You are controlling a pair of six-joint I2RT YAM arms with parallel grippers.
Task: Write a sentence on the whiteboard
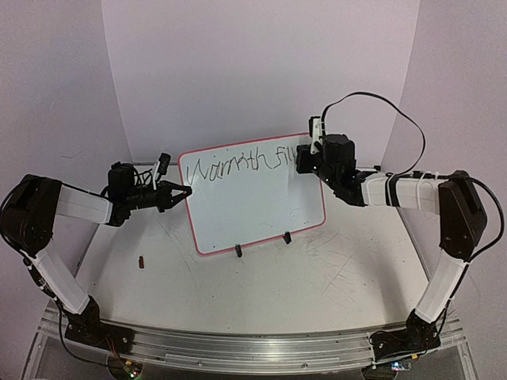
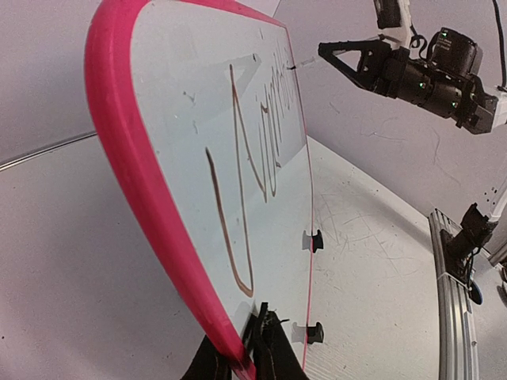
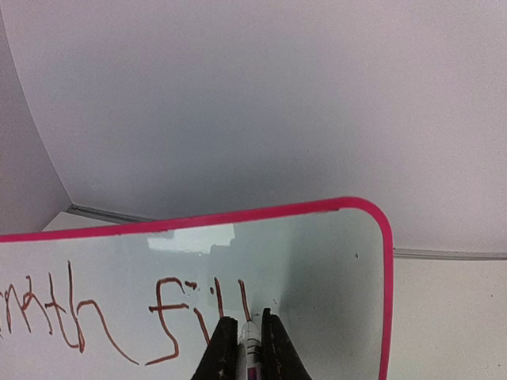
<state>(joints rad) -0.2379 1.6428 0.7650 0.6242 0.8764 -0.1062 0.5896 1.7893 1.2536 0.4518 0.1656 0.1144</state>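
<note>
Scratched tabletop [image 1: 356, 273], whiteboard [image 1: 253, 210], small dark object [image 1: 141, 261]

A plain white backdrop [image 1: 261, 71] curves up behind the table, flanked by bare walls [image 1: 47, 95] that look faintly lilac under soft, even light. The light grey tabletop [image 1: 333, 277] is crossed by many fine dark scratches, and a small dark red object [image 1: 142, 261] lies toward its left side. An aluminium rail [image 1: 253, 348] runs along its near edge.
</note>
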